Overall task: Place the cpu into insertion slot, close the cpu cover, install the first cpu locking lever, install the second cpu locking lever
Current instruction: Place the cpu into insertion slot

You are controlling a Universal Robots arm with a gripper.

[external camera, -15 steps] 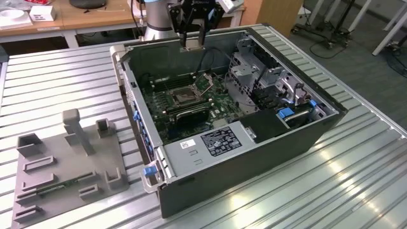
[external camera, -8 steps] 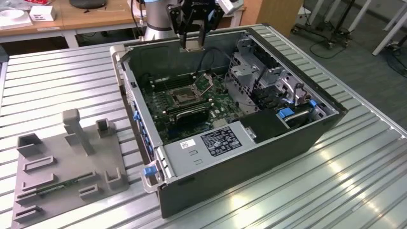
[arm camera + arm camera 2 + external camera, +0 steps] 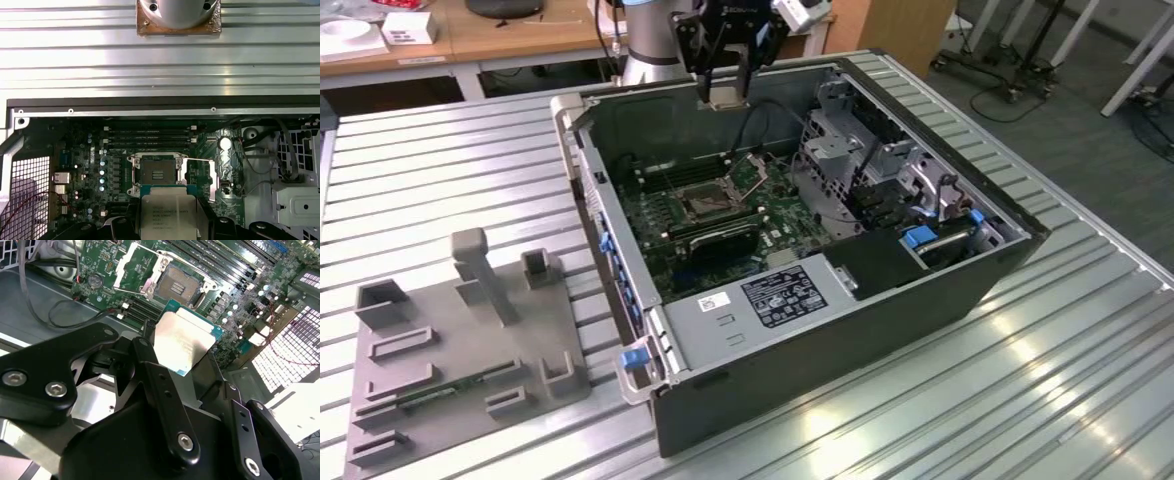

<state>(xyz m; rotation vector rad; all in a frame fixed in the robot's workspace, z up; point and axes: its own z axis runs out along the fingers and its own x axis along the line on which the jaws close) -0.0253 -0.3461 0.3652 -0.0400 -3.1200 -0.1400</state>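
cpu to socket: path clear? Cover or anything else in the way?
Nothing visible blocks it. The gripper holds the cpu over the case, with the bare socket exposed below. The cover is swung open to one side of the socket, off its opening.

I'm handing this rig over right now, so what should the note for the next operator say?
The gripper is shut on the cpu, held in the air over the open computer case.
The socket is empty; the cpu cover stands flipped open beside it.
Done: the cpu is in the grip.
Left: all four steps, from seating the cpu on.
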